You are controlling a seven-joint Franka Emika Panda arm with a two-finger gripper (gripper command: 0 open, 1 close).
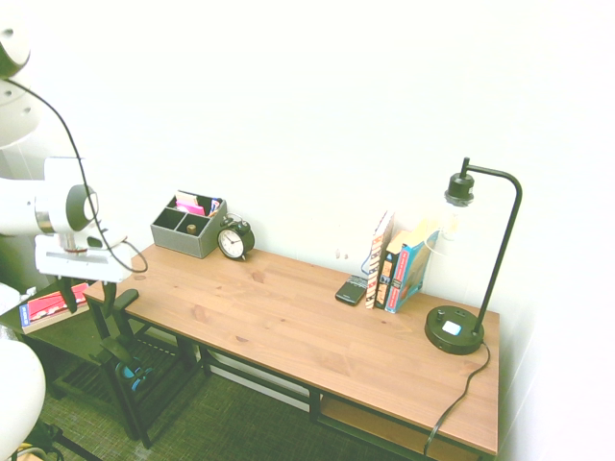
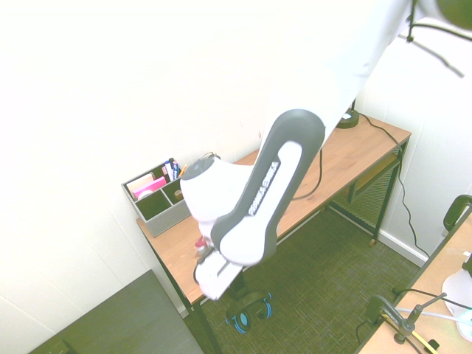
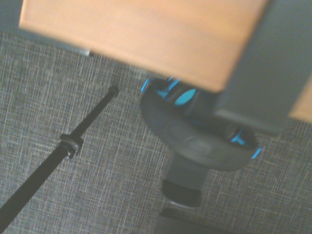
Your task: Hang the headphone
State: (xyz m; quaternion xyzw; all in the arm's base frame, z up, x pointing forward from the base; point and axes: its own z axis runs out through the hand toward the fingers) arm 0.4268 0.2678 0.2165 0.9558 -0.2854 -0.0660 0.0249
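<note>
The headphone (image 1: 135, 373), black with blue trim, hangs below the left end of the wooden desk (image 1: 288, 317), against the dark frame there. In the second exterior view the headphone (image 2: 251, 317) shows under the desk corner, just above the carpet. The wrist view looks down on the headphone (image 3: 195, 131), partly hidden by the desk edge and a dark post. My gripper (image 1: 82, 296) is at the desk's left end, above the headphone and apart from it. Its fingers look open and hold nothing.
On the desk stand a grey organizer (image 1: 188, 227), an alarm clock (image 1: 234, 240), a phone (image 1: 351, 290), upright books (image 1: 399, 269) and a black lamp (image 1: 459, 327). A red book (image 1: 48, 305) lies on a low surface left of the desk.
</note>
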